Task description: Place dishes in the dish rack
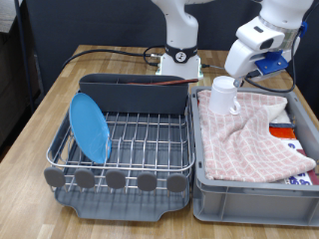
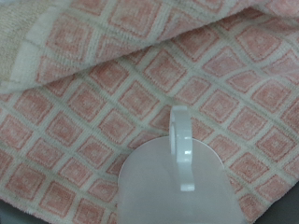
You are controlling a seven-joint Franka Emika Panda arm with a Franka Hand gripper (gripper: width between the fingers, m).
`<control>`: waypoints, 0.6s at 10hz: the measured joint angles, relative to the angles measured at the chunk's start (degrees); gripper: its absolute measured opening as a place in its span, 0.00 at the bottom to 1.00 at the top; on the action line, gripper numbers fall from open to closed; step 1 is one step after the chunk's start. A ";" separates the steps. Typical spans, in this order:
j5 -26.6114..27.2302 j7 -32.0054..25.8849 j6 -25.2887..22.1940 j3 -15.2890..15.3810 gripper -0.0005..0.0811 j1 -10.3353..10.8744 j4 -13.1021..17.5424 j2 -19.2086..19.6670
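The dish rack (image 1: 130, 134) stands at the exterior view's left. The light-blue plate (image 1: 89, 125) stands on edge in its wire grid, at the left side. A thin reddish-brown thing, apparently the wooden spoon (image 1: 150, 86), lies along the tall grey compartment at the back. The white mug (image 1: 223, 96) is over the pink-and-white checked cloth (image 1: 254, 134) at the bin's far left corner. My gripper (image 1: 236, 76) is just right of the mug's top in the exterior view. In the wrist view the mug (image 2: 173, 182) and its handle (image 2: 181, 140) show close up over the cloth (image 2: 112, 84). No fingers show there.
The grey plastic bin (image 1: 249, 204) stands at the exterior view's right, right beside the rack, with the cloth filling it and a coloured packet (image 1: 299, 181) at its near right corner. The robot base (image 1: 179, 62) and a black cable are behind the rack.
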 joint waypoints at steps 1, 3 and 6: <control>-0.24 -0.03 0.89 -0.26 0.99 -0.02 -0.81 0.46; -0.35 -0.51 3.42 -0.89 0.99 -0.17 -2.50 1.37; -0.27 -1.74 7.64 -1.70 0.99 -0.26 -4.50 2.84</control>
